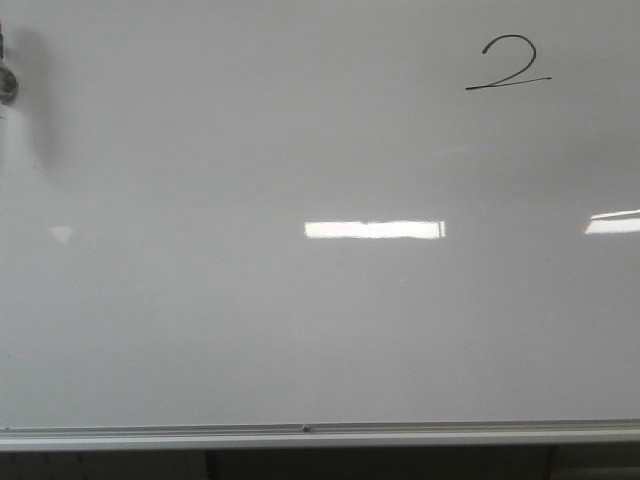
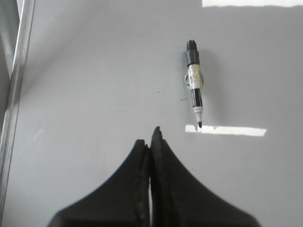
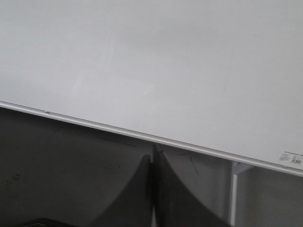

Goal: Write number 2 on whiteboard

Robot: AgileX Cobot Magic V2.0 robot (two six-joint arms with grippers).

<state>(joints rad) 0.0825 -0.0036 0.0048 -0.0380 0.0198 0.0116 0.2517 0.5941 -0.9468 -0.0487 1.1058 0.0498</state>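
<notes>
— What filled the views?

— The whiteboard [image 1: 300,330], glossy and pale grey, took up nearly the whole front view. Its silver frame strip [image 1: 320,434] ran along the near edge, and bright rectangular reflections [image 1: 374,229] lay across the middle.

— And the arms?

— The left gripper [image 2: 152,142] hung over the board with its two black fingers pressed together, nothing between them. The right gripper [image 3: 154,158] was likewise closed and empty, seen above the dark floor just off the board's framed edge.

— Any tool?

— A marker [image 2: 194,84] lay flat on the board, uncapped, its black tip at a strip of reflected light. It sat near the left gripper's fingertips but clear of them.

— Where was the writing?

— The number 2 [image 1: 508,63] stood in thin black line at the far right of the board in the front view, curved on top with a long slanted base stroke.
</notes>
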